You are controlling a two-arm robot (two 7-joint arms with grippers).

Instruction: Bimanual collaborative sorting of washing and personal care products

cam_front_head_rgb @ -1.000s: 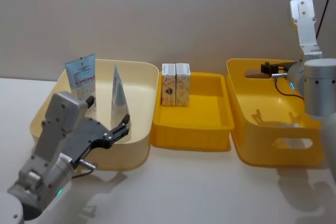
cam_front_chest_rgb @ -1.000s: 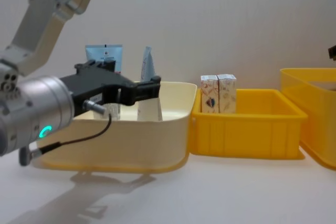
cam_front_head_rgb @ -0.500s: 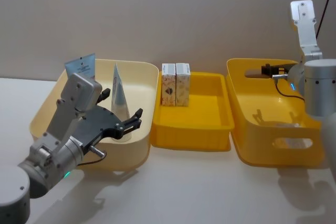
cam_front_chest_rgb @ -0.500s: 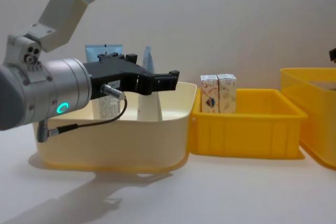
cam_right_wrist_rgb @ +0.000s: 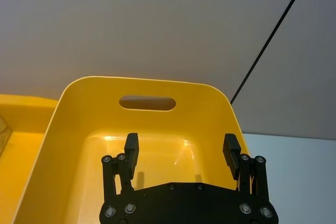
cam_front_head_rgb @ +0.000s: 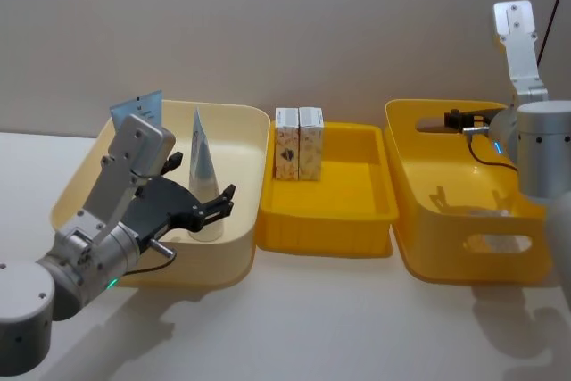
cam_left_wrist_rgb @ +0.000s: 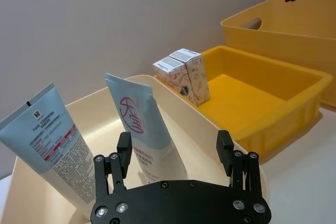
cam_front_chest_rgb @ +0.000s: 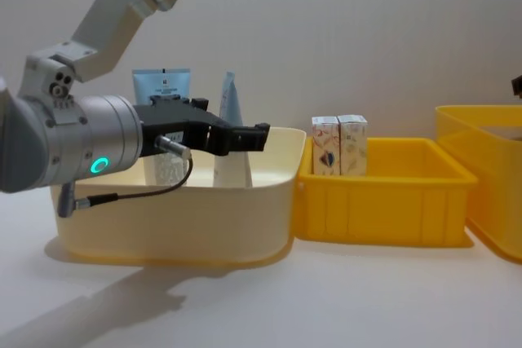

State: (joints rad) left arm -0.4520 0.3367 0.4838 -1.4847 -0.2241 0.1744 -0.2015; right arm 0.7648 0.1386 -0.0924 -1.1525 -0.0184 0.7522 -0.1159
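I see two light blue tubes upright in the cream bin [cam_front_head_rgb: 210,267], crimped ends up: a red-marked tube [cam_left_wrist_rgb: 140,132] and beside it a wider tube [cam_left_wrist_rgb: 50,140] with small print. Two white printed cartons [cam_front_head_rgb: 298,144] stand touching in the shallow yellow tray [cam_front_head_rgb: 343,189], in the back corner nearest that bin. My left gripper [cam_left_wrist_rgb: 174,140] hangs over the cream bin near the red-marked tube, fingers spread wide. My right gripper [cam_right_wrist_rgb: 180,142], equally wide, hangs over the deep yellow bin [cam_front_head_rgb: 446,238].
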